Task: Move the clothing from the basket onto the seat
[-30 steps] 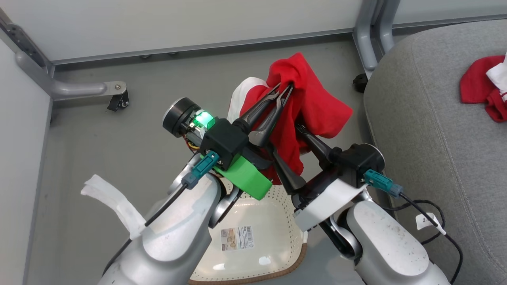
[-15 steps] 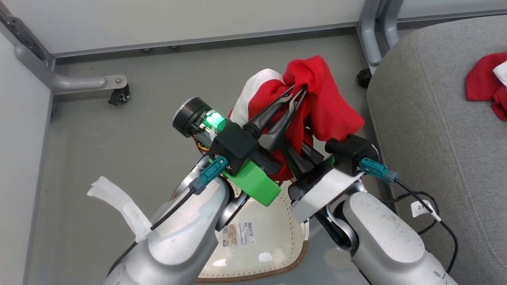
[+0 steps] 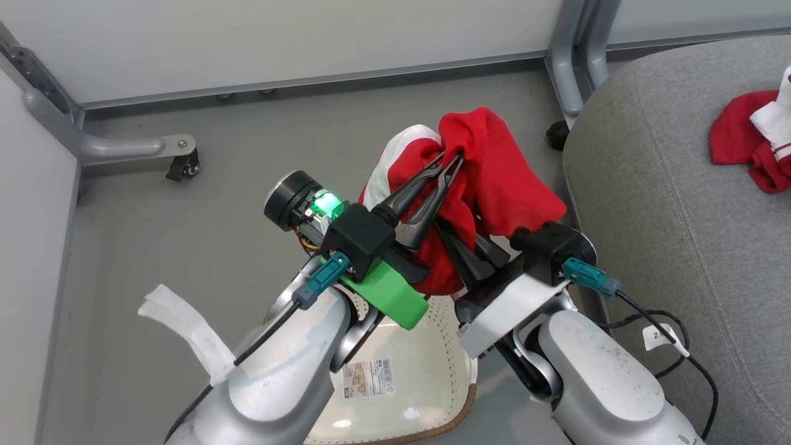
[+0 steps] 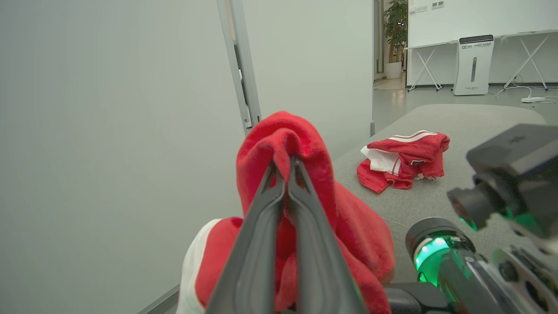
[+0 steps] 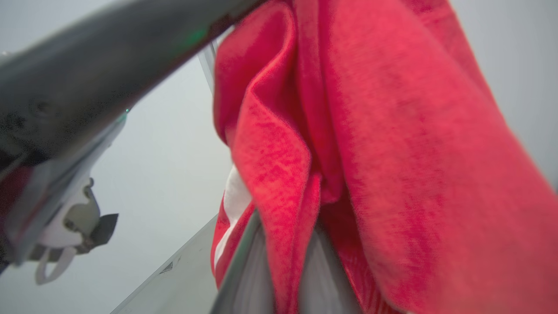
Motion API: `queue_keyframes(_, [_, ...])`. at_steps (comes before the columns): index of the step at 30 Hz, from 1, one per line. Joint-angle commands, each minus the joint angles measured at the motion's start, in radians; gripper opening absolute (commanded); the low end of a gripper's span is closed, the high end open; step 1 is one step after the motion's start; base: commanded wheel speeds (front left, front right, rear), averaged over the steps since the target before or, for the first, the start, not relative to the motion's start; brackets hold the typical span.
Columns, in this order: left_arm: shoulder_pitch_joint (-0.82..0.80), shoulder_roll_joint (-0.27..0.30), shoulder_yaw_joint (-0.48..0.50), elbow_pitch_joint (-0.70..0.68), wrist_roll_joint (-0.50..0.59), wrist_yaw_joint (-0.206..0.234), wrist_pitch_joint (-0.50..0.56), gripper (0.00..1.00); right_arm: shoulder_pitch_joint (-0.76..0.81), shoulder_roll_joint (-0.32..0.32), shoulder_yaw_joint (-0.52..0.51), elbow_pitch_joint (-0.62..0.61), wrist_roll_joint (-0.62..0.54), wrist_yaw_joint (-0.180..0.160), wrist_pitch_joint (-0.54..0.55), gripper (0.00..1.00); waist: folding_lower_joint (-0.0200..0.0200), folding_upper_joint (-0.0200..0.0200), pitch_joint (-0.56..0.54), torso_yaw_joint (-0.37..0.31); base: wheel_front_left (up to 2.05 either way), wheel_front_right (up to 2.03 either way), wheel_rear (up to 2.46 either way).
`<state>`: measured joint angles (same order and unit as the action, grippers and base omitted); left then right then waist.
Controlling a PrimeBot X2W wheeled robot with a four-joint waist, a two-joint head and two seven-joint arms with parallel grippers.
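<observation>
Head view: red garment (image 3: 494, 179) held above the basket (image 3: 401, 371).
Left tool (image 3: 454, 162) is clamped on its top fold; right tool (image 3: 474, 249) has tips buried in cloth, grip unclear. Second garment (image 3: 738, 139) lies on the seat (image 3: 649, 198).

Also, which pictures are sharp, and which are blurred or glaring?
Right wrist view: the red garment is too close, soft and blurred. Left wrist view: sharp at the left gripper pinching it. Head view: sharp, with small glare spots on the basket.

Bright even indoor light, soft shadows; right wrist view blurred, close fabric (image 5: 392, 152) unfocused
</observation>
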<state>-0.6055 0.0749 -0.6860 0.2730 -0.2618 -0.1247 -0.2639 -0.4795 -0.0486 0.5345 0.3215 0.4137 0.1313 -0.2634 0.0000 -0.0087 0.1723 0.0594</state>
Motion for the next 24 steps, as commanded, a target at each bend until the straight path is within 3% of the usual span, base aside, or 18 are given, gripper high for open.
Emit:
queue_keyframes(1, [0.016,0.002,0.001,0.005,-0.005,-0.005,-0.001,0.97,0.018,-0.004,0.000,-0.001,-0.007,-0.001,-0.002,0.00,0.0000,0.0087,-0.008,-0.003,0.00,0.00,0.00])
queue_keyframes(2, [0.019,0.001,0.001,0.006,-0.003,-0.003,-0.001,1.00,0.019,-0.004,0.000,-0.002,-0.008,-0.001,-0.002,0.00,0.0000,0.0087,-0.010,-0.004,0.00,0.00,0.00])
queue_keyframes(24, [0.069,0.028,-0.005,0.017,0.035,-0.002,-0.001,1.00,0.064,-0.004,-0.129,-0.008,-0.125,-0.001,-0.002,0.00,0.0000,0.0087,-0.015,-0.056,0.00,0.00,0.00])
